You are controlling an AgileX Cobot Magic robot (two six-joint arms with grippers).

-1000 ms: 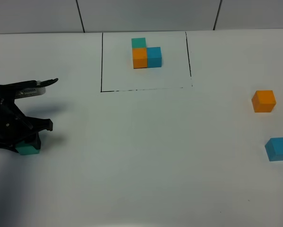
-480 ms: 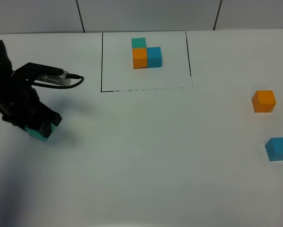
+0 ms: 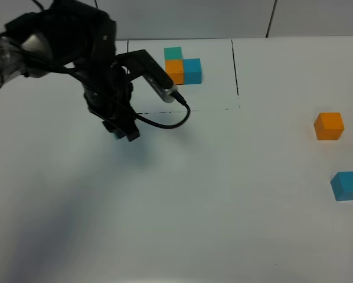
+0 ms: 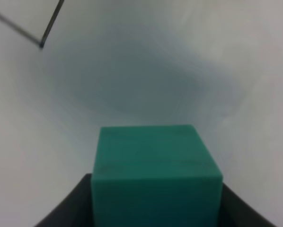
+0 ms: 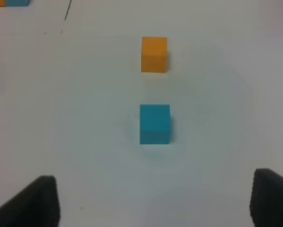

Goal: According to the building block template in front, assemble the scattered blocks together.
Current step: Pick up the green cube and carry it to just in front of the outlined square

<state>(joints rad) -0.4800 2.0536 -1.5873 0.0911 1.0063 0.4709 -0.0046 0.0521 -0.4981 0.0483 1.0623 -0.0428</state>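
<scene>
The template (image 3: 182, 66) is an L of teal, orange and blue cubes inside a thin black outline (image 3: 127, 76) at the back of the table. My left gripper (image 3: 122, 131) is shut on the teal cube (image 4: 155, 172) and holds it above the table, just in front of the outline's front left corner. In the exterior view only a sliver of that cube (image 3: 118, 136) shows under the arm. The loose orange cube (image 3: 329, 125) and blue cube (image 3: 347, 185) sit apart at the far right. My right gripper (image 5: 154, 198) is open, short of the blue cube (image 5: 154, 124) and orange cube (image 5: 154, 54).
The left arm and its cable (image 3: 164, 121) hang over the outline's front left part. The white table (image 3: 224, 206) runs from the outline to the front edge. A tiled wall (image 3: 188, 17) stands behind it.
My left arm has lifted the teal cube from the front left of the table and carried it right and back, to the outline's front left corner. The orange and blue cubes have not moved.
</scene>
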